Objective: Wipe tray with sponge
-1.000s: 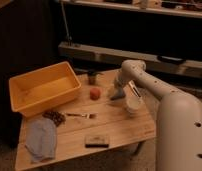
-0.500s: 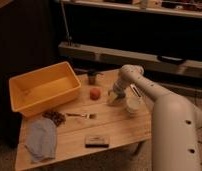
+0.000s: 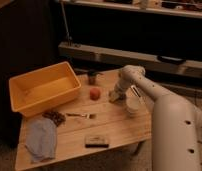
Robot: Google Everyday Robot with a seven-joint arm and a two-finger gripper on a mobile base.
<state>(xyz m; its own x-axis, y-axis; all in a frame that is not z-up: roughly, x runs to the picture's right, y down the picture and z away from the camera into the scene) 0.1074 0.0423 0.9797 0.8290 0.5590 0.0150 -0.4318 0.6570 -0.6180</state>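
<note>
The sponge point(image 3: 113, 98) lies on the wooden table point(image 3: 119, 126) just right of the frame's centre, directly under the tip of my pincer point(image 3: 115, 94), which comes down on it from above. So much of it is covered that I cannot tell which way its long axis runs, but my pincer is still partly open and closing.

The tray point(image 3: 51, 103) sits well apart from the sponge, at the table's upper-left corner, mouth up. Its long axis runs from the frame's left edge, rising slightly toward the centre.

A small reddish fruit point(image 3: 95, 93) lies near the sponge on its left, and a white cup point(image 3: 134, 103) stands just right of my pincer. Lower in the frame lie a fork point(image 3: 82, 116), a pale blue cloth point(image 3: 41, 139) at lower left, and a flat black block point(image 3: 96, 141) near the table's front edge.
</note>
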